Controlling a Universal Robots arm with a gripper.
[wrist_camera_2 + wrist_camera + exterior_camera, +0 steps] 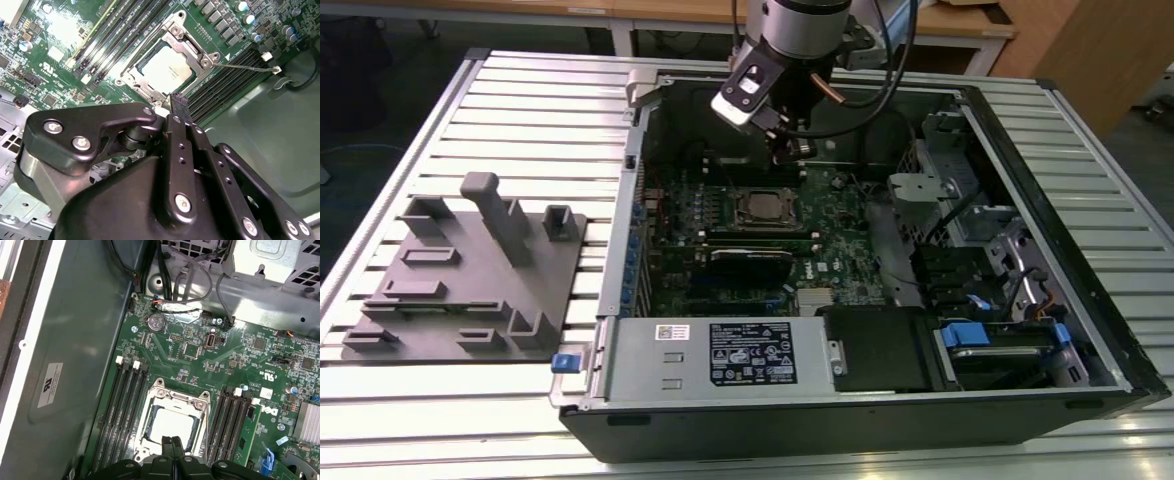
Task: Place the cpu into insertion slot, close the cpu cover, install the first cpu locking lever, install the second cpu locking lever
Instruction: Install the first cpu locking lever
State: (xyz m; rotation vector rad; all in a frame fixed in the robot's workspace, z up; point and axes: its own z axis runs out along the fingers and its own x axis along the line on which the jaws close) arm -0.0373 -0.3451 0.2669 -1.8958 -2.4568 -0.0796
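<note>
An open computer case (854,432) lies on its side on a slatted metal table (520,90). Inside the case, a green motherboard (851,205) covers the floor. A labelled grey power supply box (720,355) runs along the case wall nearest the exterior camera, with blue-tabbed drive bays (963,335) beside it. Outside the case, on the exterior view's left, sits a grey fixture plate (454,290) with upright blocks. A coin battery (156,322) and black memory slots (125,402) sit on the board.

Print on the power supply label (751,353) unreadable.
</note>
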